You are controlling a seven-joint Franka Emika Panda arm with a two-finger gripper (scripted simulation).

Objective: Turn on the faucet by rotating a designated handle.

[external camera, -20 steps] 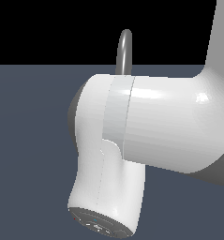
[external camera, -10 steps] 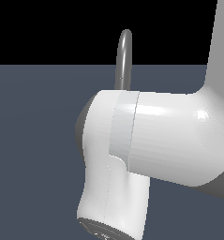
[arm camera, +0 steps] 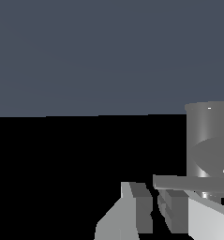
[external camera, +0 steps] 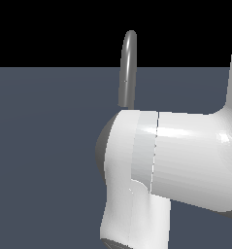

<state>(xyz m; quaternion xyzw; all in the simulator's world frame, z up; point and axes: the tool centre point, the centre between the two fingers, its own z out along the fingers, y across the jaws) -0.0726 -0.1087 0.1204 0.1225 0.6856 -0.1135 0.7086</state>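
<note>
While the bulky white robot arm [external camera: 185, 160] fills most of the exterior view's right and lower part, only the arched top of the faucet [external camera: 128, 68] rises above it, a slim grey tube curving against the black background and the dark blue-grey floor [external camera: 44, 146]. Its base and lever are hidden behind the arm in that view. From the wrist view, the faucet's short cylindrical base [arm camera: 208, 140] stands upright close to the tool [arm camera: 154, 211]. The handle [arm camera: 190, 182], a thin flat grey bar, sticks out sideways from the base and lies just across the tip of one grey finger [arm camera: 174, 211]; whether they touch cannot be told. The other finger [arm camera: 140, 208] sits just beside the bar's free end. A narrow gap shows between the two fingers, so the tool is slightly parted and grips nothing.
</note>
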